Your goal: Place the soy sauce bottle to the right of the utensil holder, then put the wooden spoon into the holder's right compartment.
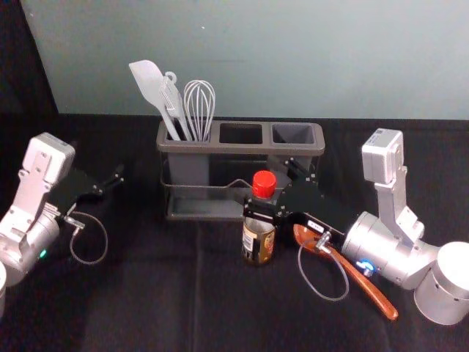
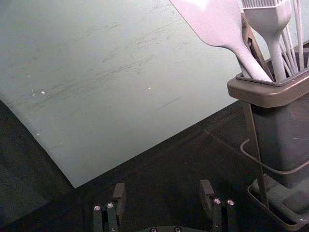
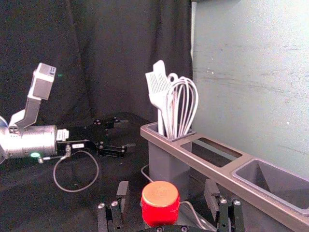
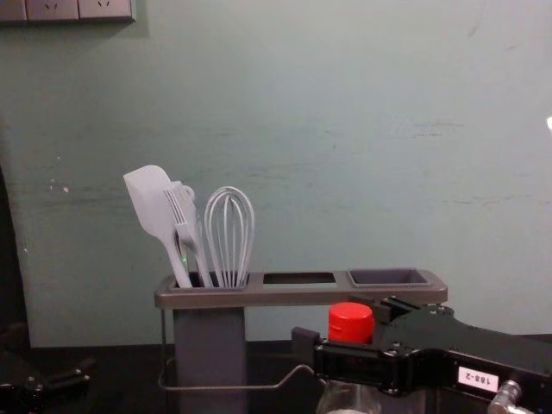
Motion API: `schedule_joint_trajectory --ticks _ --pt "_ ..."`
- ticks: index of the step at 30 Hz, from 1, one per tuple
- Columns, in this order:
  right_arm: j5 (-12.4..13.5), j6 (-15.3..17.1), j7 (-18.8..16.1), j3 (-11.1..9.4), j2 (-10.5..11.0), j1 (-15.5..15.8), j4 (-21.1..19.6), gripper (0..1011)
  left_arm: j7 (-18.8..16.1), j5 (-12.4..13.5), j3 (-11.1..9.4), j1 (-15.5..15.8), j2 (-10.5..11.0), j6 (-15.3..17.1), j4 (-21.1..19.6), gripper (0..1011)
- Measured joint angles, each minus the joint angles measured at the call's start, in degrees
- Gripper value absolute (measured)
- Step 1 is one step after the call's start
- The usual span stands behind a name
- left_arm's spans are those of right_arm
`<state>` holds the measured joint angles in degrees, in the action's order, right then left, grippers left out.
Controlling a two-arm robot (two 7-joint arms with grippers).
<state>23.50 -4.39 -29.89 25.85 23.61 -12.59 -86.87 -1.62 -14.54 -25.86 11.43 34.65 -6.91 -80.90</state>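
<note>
Head view, utensil holder: The utensil holder point(image 1: 220, 148) stands on the dark table point(image 1: 154, 301), with a spatula point(image 1: 149, 82), a brush point(image 1: 173, 99) and a whisk point(image 1: 199, 106) upright in its left compartment.
Head view, soy sauce bottle: The soy sauce bottle point(image 1: 258, 243), red-capped, stands upright in front of the holder, toward its right half.
Head view, right gripper: The right gripper point(image 1: 270, 188) reaches in from the right, one finger passing before the bottle and one behind, below the cap.
Head view, wooden spoon: The wooden spoon point(image 1: 365, 284) lies on the table just right of the bottle, partly under the right gripper, its handle slanting toward the viewer's right.
Head view, left gripper: The left gripper point(image 1: 110, 185) is idle, well apart from the holder on its left side.
Left wrist view, fingers: The left gripper's fingers point(image 2: 119, 199) are spread wide over the dark surface, near the holder.
Right wrist view, fingers: The right gripper's fingers point(image 3: 123, 195) are spread, with the bottle's cap between them and a gap on either side.
Chest view, bottle and gripper: The bottle is upright before the holder's right part; the right gripper crosses it just below the cap.
</note>
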Motion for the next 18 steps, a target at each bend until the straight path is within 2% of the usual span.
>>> schedule_joint_trajectory --ticks 8,12,14,16,18 --pt "0.34 -0.40 -0.39 0.09 -0.09 0.06 0.03 994 0.00 0.00 0.00 0.00 0.00 0.00 0.00 1005" --pt "0.17 -0.14 -0.32 0.21 0.01 0.18 -0.32 870 0.00 0.00 0.00 0.00 0.00 0.00 0.00 1005" --pt "0.07 0.08 -0.23 0.25 0.04 0.28 -0.56 863 0.00 -0.01 0.00 0.00 0.00 0.00 0.00 1005" --pt "0.03 0.22 -0.08 0.25 0.11 0.38 -0.81 767 0.00 0.00 0.00 0.00 0.00 0.00 0.00 1005" --pt "0.02 0.29 -0.07 0.26 0.15 0.42 -0.90 734 0.00 0.00 0.00 0.00 0.00 0.00 0.00 1005"
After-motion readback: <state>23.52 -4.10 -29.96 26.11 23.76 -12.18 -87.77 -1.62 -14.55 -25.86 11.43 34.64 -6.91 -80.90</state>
